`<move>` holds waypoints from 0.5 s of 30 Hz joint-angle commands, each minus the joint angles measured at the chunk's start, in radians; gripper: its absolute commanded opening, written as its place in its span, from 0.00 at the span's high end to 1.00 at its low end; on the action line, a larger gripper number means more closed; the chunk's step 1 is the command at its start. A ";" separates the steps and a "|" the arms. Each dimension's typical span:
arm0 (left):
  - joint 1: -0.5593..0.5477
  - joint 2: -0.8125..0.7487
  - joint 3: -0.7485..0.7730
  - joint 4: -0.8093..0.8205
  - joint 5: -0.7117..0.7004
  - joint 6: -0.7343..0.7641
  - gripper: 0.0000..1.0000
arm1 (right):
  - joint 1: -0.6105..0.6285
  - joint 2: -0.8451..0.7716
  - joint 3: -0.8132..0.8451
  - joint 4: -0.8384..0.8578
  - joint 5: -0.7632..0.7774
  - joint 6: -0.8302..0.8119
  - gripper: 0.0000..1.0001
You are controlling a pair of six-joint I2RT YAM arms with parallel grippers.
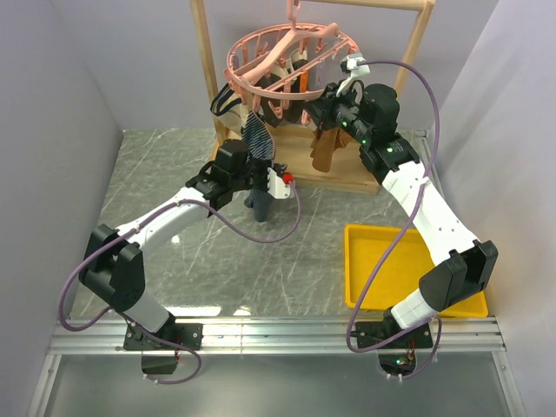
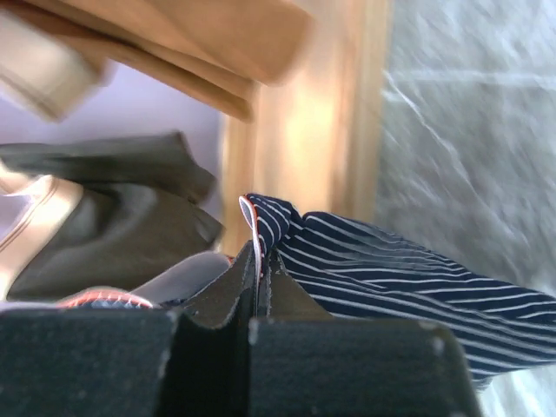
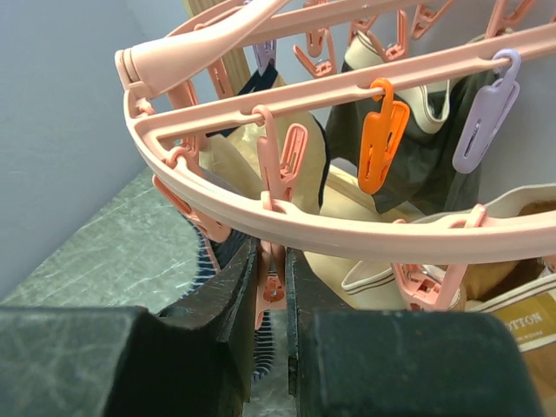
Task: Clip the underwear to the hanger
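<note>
The dark navy striped boxer briefs (image 1: 255,130) hang bunched just under the round pink plastic clip hanger (image 1: 261,39), pinched by the clenched left gripper (image 2: 258,261). The right gripper (image 3: 269,295) is squeezing a pink peg (image 3: 272,282) on the ring. If the fabric edge misses the peg's mouth, the briefs would likely drop. The yellow plastic tray (image 1: 369,230) holds nothing.

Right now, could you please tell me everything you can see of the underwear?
The underwear is soft navy cloth with thin pale stripes and a red-trimmed edge. It hangs crumpled beside the wooden rack, its top reaching up towards the pink hanger. The left pincer is shut on a fold of it. The right pincer nips a pink peg just above it; whether that peg bites the cloth is unclear.
</note>
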 commanded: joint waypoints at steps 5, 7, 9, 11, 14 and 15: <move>0.028 -0.047 -0.043 0.386 0.028 -0.243 1.00 | -0.002 -0.004 0.034 -0.011 -0.018 0.053 1.00; 0.027 -0.050 -0.064 0.434 0.011 -0.260 1.00 | -0.002 -0.006 0.031 -0.022 -0.021 0.058 1.00; 0.028 -0.056 -0.086 0.517 0.008 -0.289 1.00 | 0.000 -0.006 0.028 -0.023 -0.022 0.069 1.00; 0.027 -0.061 -0.092 0.559 0.014 -0.308 1.00 | 0.000 -0.009 0.023 -0.025 -0.030 0.076 1.00; 0.027 -0.059 -0.089 0.595 0.016 -0.334 1.00 | -0.002 -0.009 0.020 -0.028 -0.033 0.084 1.00; 0.028 -0.058 -0.089 0.623 0.016 -0.336 1.00 | 0.000 -0.007 0.020 -0.031 -0.035 0.089 1.00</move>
